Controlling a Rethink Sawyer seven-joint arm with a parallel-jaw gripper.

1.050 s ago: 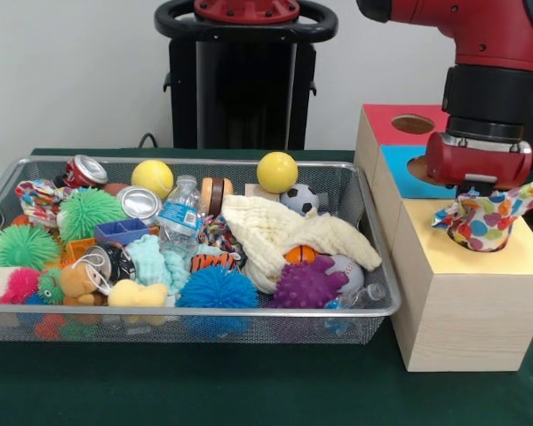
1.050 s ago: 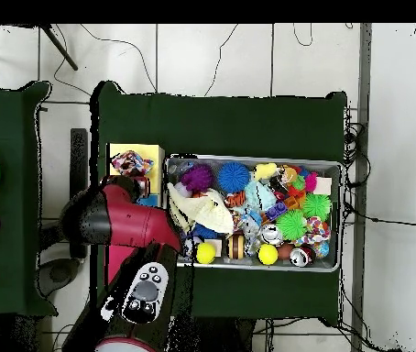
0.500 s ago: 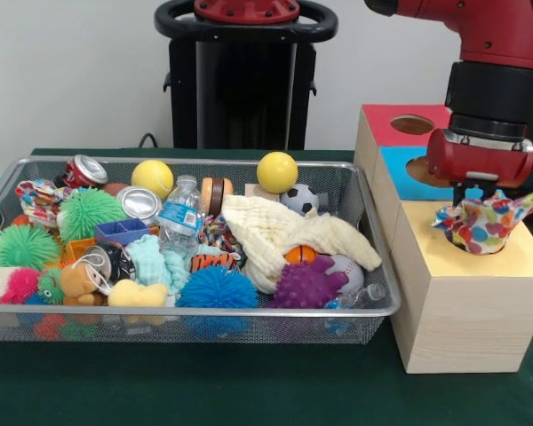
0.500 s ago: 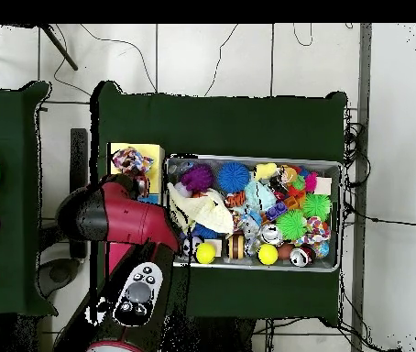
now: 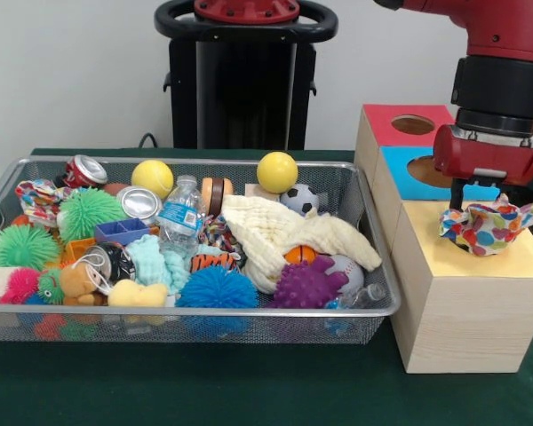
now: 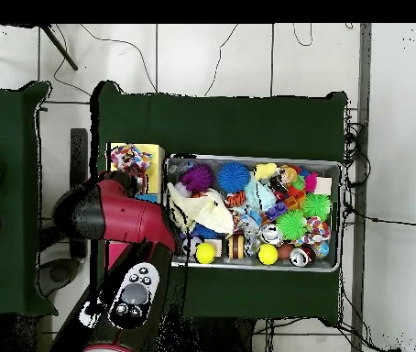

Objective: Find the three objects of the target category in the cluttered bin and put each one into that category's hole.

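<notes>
tool sits just above the polka-dot cloth on the yellow box top; it's not clamped. i'd grip it, centre over the hole first, then let go.

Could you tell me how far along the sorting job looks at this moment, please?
Done: nothing can be confirmed; the holes' insides are hidden. Released: the multicoloured polka-dot fabric piece sits on the yellow-topped wooden box, under the gripper, not clearly dropped in. Left: a similar polka-dot fabric piece lies at the wire mesh bin's left end, possibly the same category.
</notes>
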